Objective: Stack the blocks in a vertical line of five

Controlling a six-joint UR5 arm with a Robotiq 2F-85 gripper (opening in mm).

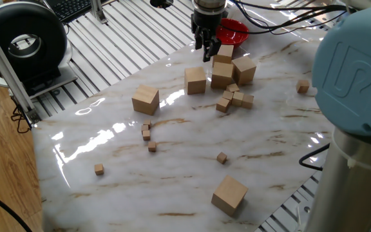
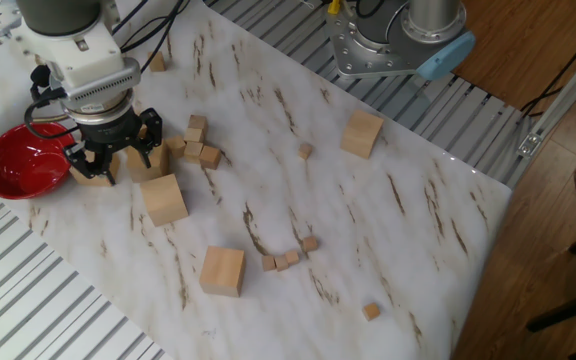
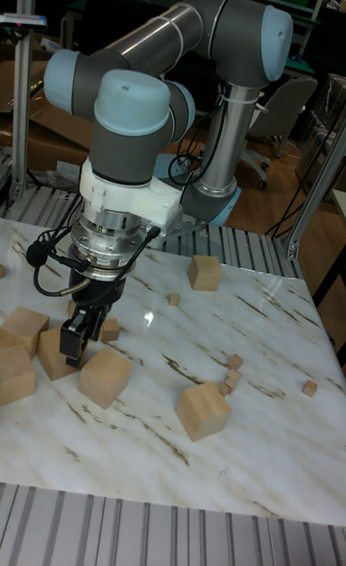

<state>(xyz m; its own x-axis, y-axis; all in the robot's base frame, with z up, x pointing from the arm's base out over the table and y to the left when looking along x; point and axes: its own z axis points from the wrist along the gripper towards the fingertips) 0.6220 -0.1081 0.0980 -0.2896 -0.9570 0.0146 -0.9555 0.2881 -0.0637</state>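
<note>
— Wood, plain light tan: six large blocks [image 1: 222, 73], all flat on marble table [image 1: 172, 183], none stacked. Four clustered near red bowl [image 1: 234, 29], two well apart.
— Gripper [image 1: 206, 54]?
— Partly open, empty, just over the cluster.
— Smaller?
— Tiny cubes [image 1: 237, 98], roughly eleven, scattered.

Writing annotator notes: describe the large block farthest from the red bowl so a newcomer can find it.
Start at the red bowl at one corner of the marble table, then cross to the opposite edge, by the arm's base. The lone large block sits there. Unlike the other large blocks, all nearer the bowl, it has no large neighbour.
</note>
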